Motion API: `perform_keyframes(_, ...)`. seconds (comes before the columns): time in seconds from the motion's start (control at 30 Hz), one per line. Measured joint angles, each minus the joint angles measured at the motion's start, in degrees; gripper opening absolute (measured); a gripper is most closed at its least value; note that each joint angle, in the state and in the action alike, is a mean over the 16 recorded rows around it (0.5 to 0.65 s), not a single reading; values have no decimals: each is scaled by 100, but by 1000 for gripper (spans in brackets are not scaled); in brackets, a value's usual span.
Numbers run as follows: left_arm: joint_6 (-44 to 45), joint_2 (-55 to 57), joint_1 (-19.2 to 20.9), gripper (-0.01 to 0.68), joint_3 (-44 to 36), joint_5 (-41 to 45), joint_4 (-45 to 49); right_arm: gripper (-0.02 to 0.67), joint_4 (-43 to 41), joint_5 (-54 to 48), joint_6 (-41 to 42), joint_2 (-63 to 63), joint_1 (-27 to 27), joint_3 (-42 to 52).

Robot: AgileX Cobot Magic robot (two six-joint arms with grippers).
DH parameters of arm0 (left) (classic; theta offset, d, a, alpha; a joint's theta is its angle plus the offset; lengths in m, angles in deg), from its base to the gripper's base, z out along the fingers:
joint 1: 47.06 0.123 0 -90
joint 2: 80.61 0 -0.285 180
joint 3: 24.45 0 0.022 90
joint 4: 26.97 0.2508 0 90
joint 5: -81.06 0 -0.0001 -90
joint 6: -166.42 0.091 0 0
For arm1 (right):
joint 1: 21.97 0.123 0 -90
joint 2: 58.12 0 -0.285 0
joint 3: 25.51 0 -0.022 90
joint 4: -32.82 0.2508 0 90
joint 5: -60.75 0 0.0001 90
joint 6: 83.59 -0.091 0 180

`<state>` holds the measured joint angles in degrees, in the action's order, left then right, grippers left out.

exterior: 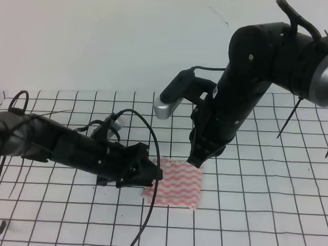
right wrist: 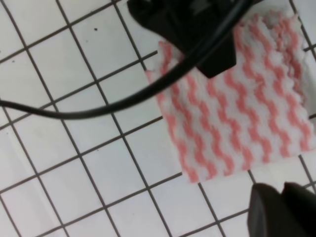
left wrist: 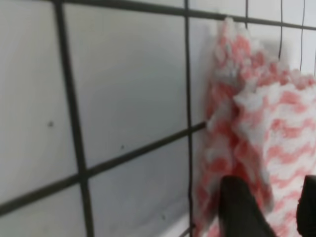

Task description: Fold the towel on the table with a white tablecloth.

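The towel (exterior: 175, 185), red-pink and white with wavy stripes, lies on the gridded tablecloth (exterior: 247, 217) of the table, about two squares wide. My left gripper (exterior: 153, 177) is at its left edge. In the left wrist view both fingers (left wrist: 239, 210) stand a narrow gap apart with the towel (left wrist: 256, 123) bunched between them, its edge raised. My right gripper (exterior: 197, 160) hangs at the towel's far right corner. In the right wrist view its fingertips (right wrist: 269, 212) are pressed together, empty, beside the towel (right wrist: 237, 103).
A black cable (exterior: 147, 211) from the left arm loops over the tablecloth toward the front edge, and it crosses the right wrist view as the cable (right wrist: 98, 111). A white wall (exterior: 102, 35) rises behind the table.
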<state>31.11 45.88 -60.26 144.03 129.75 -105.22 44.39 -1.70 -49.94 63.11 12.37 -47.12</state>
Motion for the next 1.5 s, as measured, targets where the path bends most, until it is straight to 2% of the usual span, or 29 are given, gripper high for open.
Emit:
perform_keyframes(0.47,94,11,-84,246,0,-205,-107,55,0,-62,0,0,0,0)
perform_keyframes(0.87,217,122,-97,198,2,-159,-156,55,0,-113,0,0,0,0)
perform_keyframes(1.5,633,294,-97,23,13,161,-427,55,7,-167,-10,2,0,0)
